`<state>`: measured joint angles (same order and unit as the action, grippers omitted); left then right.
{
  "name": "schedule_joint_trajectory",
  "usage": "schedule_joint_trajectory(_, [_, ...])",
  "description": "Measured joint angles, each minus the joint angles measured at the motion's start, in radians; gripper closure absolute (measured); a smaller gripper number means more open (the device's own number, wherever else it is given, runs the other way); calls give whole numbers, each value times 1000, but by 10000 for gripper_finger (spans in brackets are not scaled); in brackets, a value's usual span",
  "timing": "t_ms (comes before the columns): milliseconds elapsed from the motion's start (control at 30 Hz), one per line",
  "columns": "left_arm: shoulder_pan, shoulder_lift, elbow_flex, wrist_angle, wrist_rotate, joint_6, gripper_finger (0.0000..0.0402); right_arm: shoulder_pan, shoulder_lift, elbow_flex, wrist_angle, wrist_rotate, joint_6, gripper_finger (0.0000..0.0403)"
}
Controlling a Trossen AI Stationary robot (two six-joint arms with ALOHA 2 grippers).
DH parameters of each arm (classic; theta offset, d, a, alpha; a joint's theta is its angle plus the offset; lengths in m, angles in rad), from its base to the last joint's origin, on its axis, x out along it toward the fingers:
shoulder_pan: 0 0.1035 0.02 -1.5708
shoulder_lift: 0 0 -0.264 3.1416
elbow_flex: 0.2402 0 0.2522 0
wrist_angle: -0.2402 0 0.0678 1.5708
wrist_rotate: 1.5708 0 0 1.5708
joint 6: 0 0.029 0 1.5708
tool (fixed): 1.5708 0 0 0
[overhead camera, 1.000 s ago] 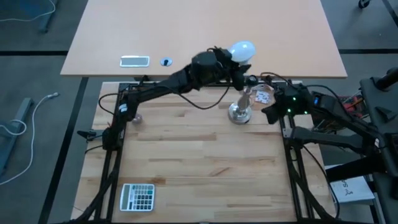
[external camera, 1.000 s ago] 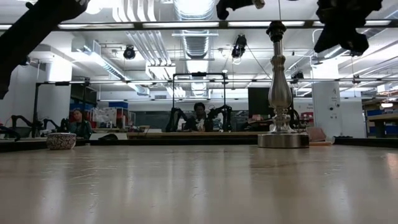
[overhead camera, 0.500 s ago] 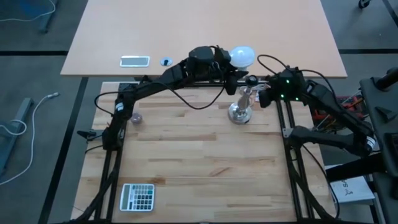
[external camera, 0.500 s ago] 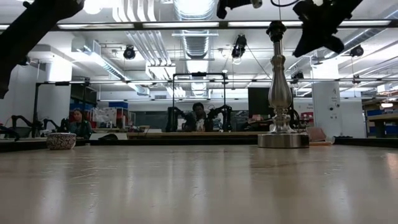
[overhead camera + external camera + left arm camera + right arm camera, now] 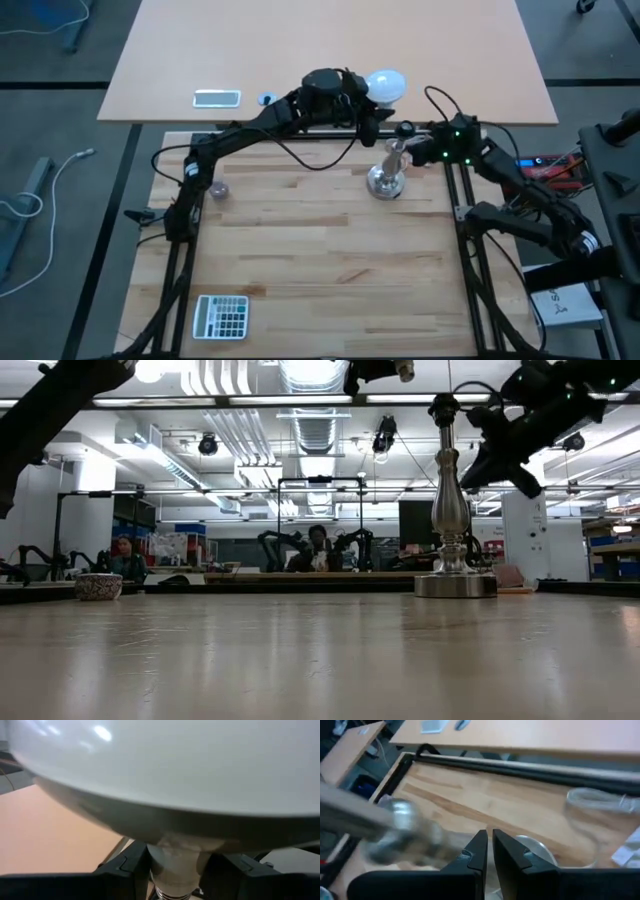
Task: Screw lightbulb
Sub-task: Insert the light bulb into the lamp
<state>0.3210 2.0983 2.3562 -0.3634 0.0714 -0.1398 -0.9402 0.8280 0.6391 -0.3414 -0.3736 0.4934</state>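
Observation:
The white frosted lightbulb (image 5: pixel 387 85) is held by my left gripper (image 5: pixel 362 98) high above the table's far edge, just beyond the stand. Its globe fills the left wrist view (image 5: pixel 165 770). The silver stand (image 5: pixel 386 180) sits on its round base (image 5: pixel 455 586) at the far middle, stem upright, its dark socket (image 5: pixel 443 407) empty. My right gripper (image 5: pixel 490 851) is shut, beside the upper stem (image 5: pixel 490 445) on the stand's right. I cannot tell whether it touches the stand. My left gripper pinches the bulb's pale neck (image 5: pixel 175 860) between its two fingers (image 5: pixel 125 867), just below the globe and above the screw threads (image 5: pixel 172 892). The bulb is lifted clear of the table and of the stand.
A calculator (image 5: pixel 222 316) lies near the front left corner. A small bowl (image 5: pixel 218 188) sits at the left edge. A clear bag and papers (image 5: pixel 595 805) lie right of the stand. A pale table (image 5: pixel 330 50) beyond holds a flat device (image 5: pixel 216 97).
My right gripper has gone toward the table's far edge and left, coming down to the stand's upper stem. My left gripper has barely moved, still holding the bulb.

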Motion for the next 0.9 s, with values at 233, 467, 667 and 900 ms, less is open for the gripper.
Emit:
schedule_joint_trajectory(233, [0,0,0,1,1,1,263,-1,9,-51,96,-75,80,380])
schedule_joint_trajectory(467, [0,0,0,4,46,37,263,6,26,-50,120,-110,110,380])
schedule_joint_trajectory(667, [0,0,0,4,73,73,263,6,27,-50,124,-150,114,380])
schedule_joint_trajectory(900, [0,0,-1,16,120,109,263,6,77,-49,135,-143,89,380])
